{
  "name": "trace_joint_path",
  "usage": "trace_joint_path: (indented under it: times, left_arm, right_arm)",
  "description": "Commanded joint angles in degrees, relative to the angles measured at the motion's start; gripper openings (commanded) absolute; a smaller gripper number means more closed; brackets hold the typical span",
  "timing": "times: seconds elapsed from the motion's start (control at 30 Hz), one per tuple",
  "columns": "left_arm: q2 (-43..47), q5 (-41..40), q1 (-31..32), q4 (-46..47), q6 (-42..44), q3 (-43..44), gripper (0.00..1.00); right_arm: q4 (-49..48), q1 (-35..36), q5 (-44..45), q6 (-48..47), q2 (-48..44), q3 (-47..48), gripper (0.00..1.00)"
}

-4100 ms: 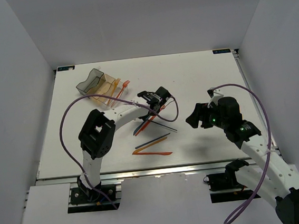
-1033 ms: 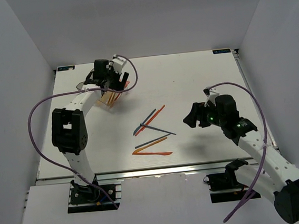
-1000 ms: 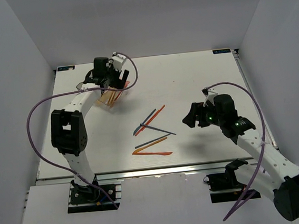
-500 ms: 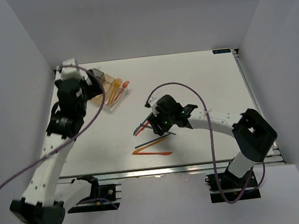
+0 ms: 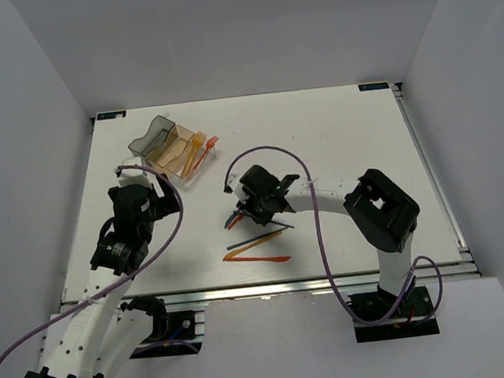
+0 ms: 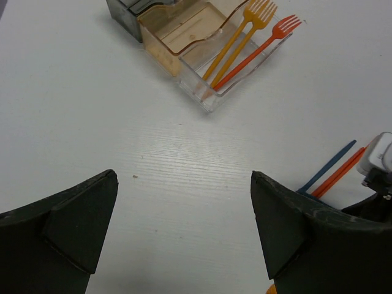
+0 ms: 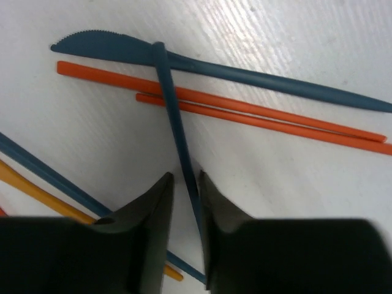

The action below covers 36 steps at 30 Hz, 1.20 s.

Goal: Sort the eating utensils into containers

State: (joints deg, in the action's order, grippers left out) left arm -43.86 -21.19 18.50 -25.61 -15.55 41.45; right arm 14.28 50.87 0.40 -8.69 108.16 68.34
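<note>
You have 3 forks [image 6: 257, 52] in the clear bin [image 6: 205, 98], at the 4 o'clock end of the containers [image 5: 153, 138]. Other eating utensils [image 5: 266, 239] lie mid-table. Your right gripper [image 7: 185, 180] is pinched narrow around a dark blue utensil [image 7: 176, 116]; your left gripper [image 6: 182, 184] gapes wide, empty.

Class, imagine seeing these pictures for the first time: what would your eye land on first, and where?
The right gripper, fingers flanking a dark blue utensil in the crossed pile at the middle of the table. Then two yellow forks and an orange-red one leaning in the clear bin at far left, while the left gripper hangs open nearby.
</note>
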Motion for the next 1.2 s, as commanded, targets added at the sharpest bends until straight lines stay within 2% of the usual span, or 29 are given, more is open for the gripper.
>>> trace_joint_path:
  times: [0.0, 0.2, 0.33, 0.47, 0.5, 0.57, 0.6, 0.63, 0.67, 0.73, 0.77, 0.8, 0.83, 0.97, 1.17]
  left_arm:
    - [1.3, 4.1, 0.0, 1.8, -0.2, -0.1, 0.98]
    - [0.2, 7.6, 0.0, 2.1, -0.1, -0.1, 0.98]
    - [0.4, 9.2, 0.0, 2.5, -0.3, -0.1, 0.98]
    - [0.8, 16.4, 0.0, 5.2, -2.7, -0.3, 0.98]
    - [0.7, 22.1, 0.0, 6.4, -4.1, -0.4, 0.98]
    - [1.1, 30.3, 0.1, 14.1, -9.4, -2.2, 0.98]
    - [1.4, 37.6, 0.0, 18.4, -11.9, -3.6, 0.98]
    - [1.7, 40.6, 0.0, 22.9, -17.9, -6.8, 0.98]
    - [2.0, 43.0, 0.1, 33.5, -21.0, -8.6, 0.98]
    - [1.8, 48.9, 0.2, 44.7, -29.8, -13.0, 0.98]
    - [1.1, 50.2, 0.5, 53.4, -31.9, -13.9, 0.98]
    - [0.8, 50.9, 0.7, 56.9, -33.6, -14.6, 0.98]
    - [0.3, 51.1, 1.0, 59.4, -34.4, -14.5, 0.98]
    - [-3.0, 51.0, 3.2, 56.2, -31.6, -11.7, 0.96]
    - [-5.4, 51.3, 5.8, 59.7, -32.9, -11.9, 0.89]
  right_arm:
    - [2.0, 0.5, 1.3, -2.5, 1.7, 1.6, 0.25]
    - [2.5, 0.5, 1.4, -3.6, 1.9, 2.3, 0.06]
    - [3.1, 0.5, 2.2, -3.1, -0.1, 3.1, 0.01]
    - [2.2, 0.5, 3.4, -0.6, -7.6, 3.3, 0.00]
    - [1.8, 0.5, 3.5, 0.6, -9.2, 3.4, 0.00]
    - [0.3, 0.3, 3.2, 6.8, -12.4, 3.0, 0.00]
    - [-1.5, -0.3, 2.5, 9.8, -15.6, 2.7, 0.00]
    - [-2.7, -0.9, 1.5, 13.4, -17.2, 1.4, 0.00]
    - [-4.2, -1.7, -3.8, 20.3, -18.9, 0.1, 0.00]
    - [-9.5, -4.6, -11.0, 26.7, -23.2, -2.7, 0.00]
    - [-11.7, -5.3, -17.1, 31.6, -25.5, -5.6, 0.00]
    - [-15.8, -5.9, -19.8, 33.5, -26.5, -6.9, 0.00]
    - [-17.3, -5.9, -21.8, 35.0, -27.6, -8.0, 0.00]
    - [-22.6, -5.7, -28.2, 41.1, -31.4, -11.5, 0.00]
    - [-23.0, -5.6, -29.0, 43.0, -33.8, -11.6, 0.00]
